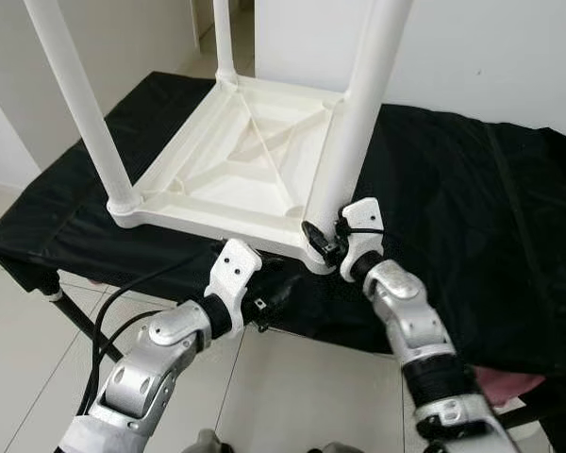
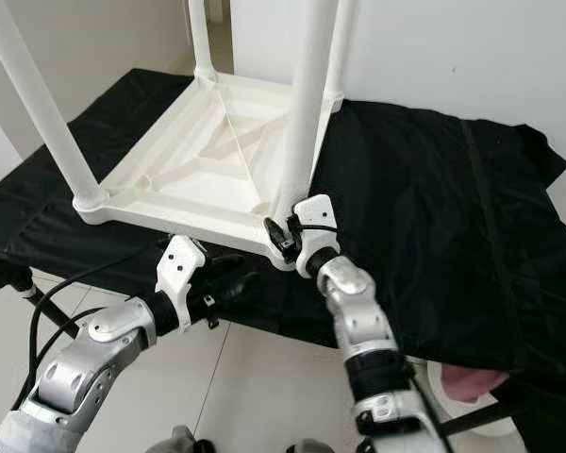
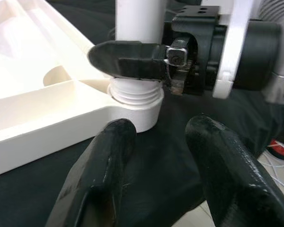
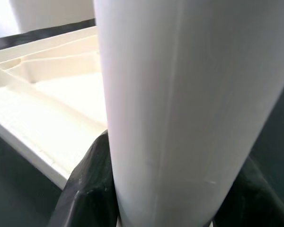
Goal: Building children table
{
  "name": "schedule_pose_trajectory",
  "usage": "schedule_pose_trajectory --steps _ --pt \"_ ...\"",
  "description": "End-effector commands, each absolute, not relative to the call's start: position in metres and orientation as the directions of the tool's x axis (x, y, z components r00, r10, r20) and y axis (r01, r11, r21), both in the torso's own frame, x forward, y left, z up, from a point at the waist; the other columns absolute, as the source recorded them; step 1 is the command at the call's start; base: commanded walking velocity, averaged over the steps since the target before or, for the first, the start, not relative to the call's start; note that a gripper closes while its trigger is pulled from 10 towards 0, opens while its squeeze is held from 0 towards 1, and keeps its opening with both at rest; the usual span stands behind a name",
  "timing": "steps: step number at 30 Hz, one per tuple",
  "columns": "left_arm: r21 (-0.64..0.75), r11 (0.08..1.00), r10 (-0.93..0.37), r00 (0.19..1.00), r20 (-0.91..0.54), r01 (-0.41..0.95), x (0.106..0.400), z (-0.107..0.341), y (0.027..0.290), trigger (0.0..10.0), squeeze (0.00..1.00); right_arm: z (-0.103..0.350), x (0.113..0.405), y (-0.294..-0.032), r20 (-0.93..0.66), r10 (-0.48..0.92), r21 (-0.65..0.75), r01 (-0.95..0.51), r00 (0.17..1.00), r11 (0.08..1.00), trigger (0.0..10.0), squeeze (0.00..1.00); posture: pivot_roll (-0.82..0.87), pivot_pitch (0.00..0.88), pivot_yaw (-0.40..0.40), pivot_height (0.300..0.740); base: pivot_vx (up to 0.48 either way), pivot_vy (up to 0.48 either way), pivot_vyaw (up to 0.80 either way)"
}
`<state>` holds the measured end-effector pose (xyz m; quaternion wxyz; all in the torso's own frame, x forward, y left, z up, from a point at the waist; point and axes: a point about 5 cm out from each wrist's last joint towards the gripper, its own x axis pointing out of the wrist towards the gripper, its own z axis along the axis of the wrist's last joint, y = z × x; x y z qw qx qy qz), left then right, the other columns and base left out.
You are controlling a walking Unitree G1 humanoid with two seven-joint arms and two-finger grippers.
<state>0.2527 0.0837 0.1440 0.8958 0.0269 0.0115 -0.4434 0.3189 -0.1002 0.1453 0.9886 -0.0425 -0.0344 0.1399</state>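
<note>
A white plastic children's table [image 1: 236,170] lies upside down on a black cloth [image 1: 472,217], with its legs pointing up. My right gripper [image 1: 325,236] is shut on the near right leg [image 1: 358,104], just above the threaded socket at the table's corner. In the left wrist view one of the right gripper's fingers [image 3: 128,59] wraps round that leg [image 3: 139,19]. The right wrist view has the leg [image 4: 189,104] close up between dark fingers [image 4: 87,189]. My left gripper [image 3: 161,130] is open with nothing in it, low in front of that same corner, by the cloth's front edge [image 1: 278,288].
Two more legs stand at the near left corner [image 1: 80,104] and the far left corner [image 1: 224,42]. The cloth covers a low stand with a dark frame leg [image 1: 71,311]. A black cable [image 1: 104,321] runs by my left arm over a tiled floor. A white wall stands behind.
</note>
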Motion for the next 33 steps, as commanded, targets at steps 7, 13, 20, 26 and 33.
schedule_pose_trajectory --steps 7,13,20,26,33 --pt "0.036 0.605 -0.794 0.606 -0.039 0.795 0.254 0.147 0.083 10.0 0.00 0.145 0.313 -0.093 0.056 0.143 -0.080 -0.138 0.988 0.987 10.0 0.00 -0.06 0.062 0.008 0.740 0.000 0.000 0.00" --pt "0.038 0.603 -0.796 0.604 -0.039 0.797 0.255 0.147 0.083 10.0 0.00 0.151 0.313 -0.100 0.069 0.166 -0.054 -0.162 0.984 0.985 10.0 1.00 -0.06 0.056 0.006 0.740 0.000 0.000 0.00" --pt "0.041 0.606 -0.794 0.607 -0.035 0.794 0.257 0.148 0.084 10.0 0.00 0.158 0.320 -0.115 0.076 0.299 -0.040 -0.297 0.951 0.954 10.0 1.00 -0.07 0.051 0.005 0.740 0.000 0.000 0.00" --pt "0.039 0.603 -0.796 0.604 -0.033 0.797 0.255 0.148 0.083 10.0 0.00 0.157 0.329 -0.125 0.030 0.549 -0.130 -0.542 0.835 0.831 10.0 0.00 -0.07 0.054 0.004 0.740 0.000 0.000 0.00" --pt "0.041 0.597 -0.800 0.599 -0.034 0.801 0.256 0.149 0.082 10.0 0.00 0.155 0.341 -0.120 -0.025 0.675 -0.224 -0.662 0.737 0.715 10.0 0.00 -0.08 0.044 0.010 0.740 0.000 0.000 0.00"
